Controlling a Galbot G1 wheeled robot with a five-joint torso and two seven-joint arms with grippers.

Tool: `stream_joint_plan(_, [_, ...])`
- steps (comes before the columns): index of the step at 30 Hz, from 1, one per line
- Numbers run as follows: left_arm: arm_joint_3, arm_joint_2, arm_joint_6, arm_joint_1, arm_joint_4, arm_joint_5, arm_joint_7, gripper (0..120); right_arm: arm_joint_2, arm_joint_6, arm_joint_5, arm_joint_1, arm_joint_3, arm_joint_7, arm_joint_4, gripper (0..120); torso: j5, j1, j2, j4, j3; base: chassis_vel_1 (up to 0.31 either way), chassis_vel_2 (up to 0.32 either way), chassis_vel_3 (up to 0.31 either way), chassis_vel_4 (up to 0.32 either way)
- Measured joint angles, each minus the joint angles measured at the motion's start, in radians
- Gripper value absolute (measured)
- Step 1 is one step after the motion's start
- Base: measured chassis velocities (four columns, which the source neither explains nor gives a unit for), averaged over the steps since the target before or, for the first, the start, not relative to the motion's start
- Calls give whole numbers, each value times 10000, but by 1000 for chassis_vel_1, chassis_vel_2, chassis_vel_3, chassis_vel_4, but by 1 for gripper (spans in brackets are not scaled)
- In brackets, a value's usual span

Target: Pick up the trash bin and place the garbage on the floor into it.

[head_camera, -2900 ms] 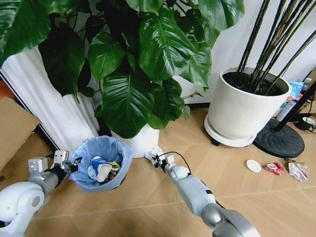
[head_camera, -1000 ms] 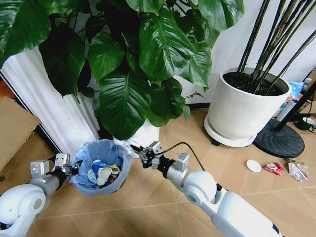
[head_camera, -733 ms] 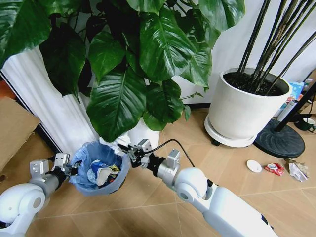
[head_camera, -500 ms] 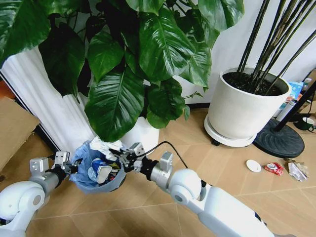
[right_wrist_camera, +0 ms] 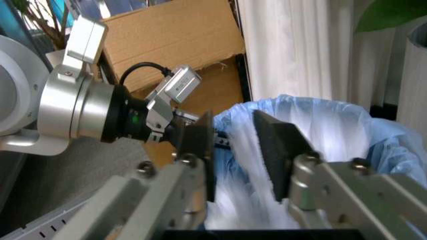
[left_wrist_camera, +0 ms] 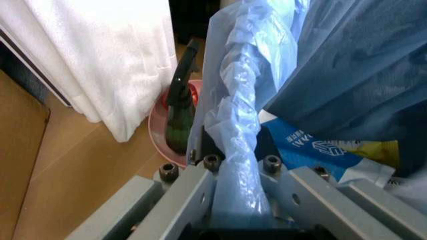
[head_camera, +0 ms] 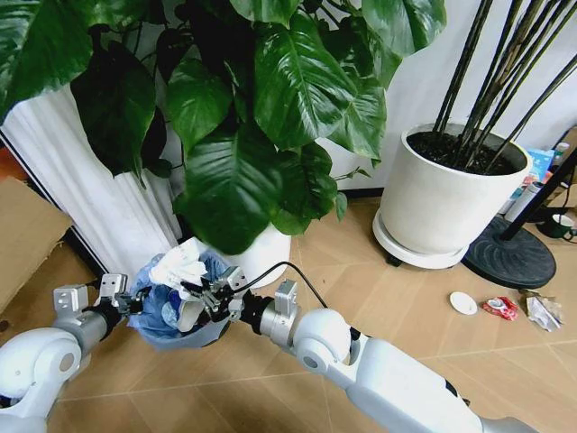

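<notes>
While the left claw (head_camera: 126,303) is clenched on the rim of the trash bin (head_camera: 160,317) and holds it beside the white plant pot (head_camera: 267,253), the right claw (head_camera: 194,293) is over the bin's mouth, releasing a crumpled white paper (head_camera: 178,267). A white lid (head_camera: 463,303) and a red wrapper (head_camera: 499,308) lie on the floor, well apart from the bin.

Bright even daylight; wrist views blur up close.
</notes>
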State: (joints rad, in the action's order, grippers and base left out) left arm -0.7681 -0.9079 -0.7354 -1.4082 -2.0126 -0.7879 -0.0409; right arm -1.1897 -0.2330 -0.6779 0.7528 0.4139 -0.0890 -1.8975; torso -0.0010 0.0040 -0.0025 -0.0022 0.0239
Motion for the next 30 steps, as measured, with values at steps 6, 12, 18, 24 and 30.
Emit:
stream_joint_plan(6, [-21, 25, 0, -6, -5, -7, -6, 0, 21, 8, 17, -30, -59, 18, 9, 45, 1, 0, 0, -1, 0, 0, 0, 0, 0])
stream_joint_plan(12, [-51, 18, 0, -24, -14, -11, -18, 0, 154, 28, 124, 151, -389, 191, -172, 70, 3, 0, 0, 0, 0, 0, 0, 0, 0])
stream_joint_plan(18, [-75, -129, 0, -93, -21, 33, -23, 0, 599, -9, 150, 598, -955, 376, -489, 88, 3, 0, 0, -1, 0, 0, 0, 0, 0])
stream_joint_plan(24, [-159, -281, 0, -195, -76, 67, -27, 0, 1262, -251, 166, 1231, -1955, 601, -943, 100, 3, 0, 0, 0, -1, 0, 0, 0, 0])
stream_joint_plan(30, [-186, -343, 0, -207, -98, 87, -33, 0, 1680, -362, 341, 1954, -2876, 716, -1194, 100, 3, 0, 0, -1, 0, 0, 0, 0, 0])
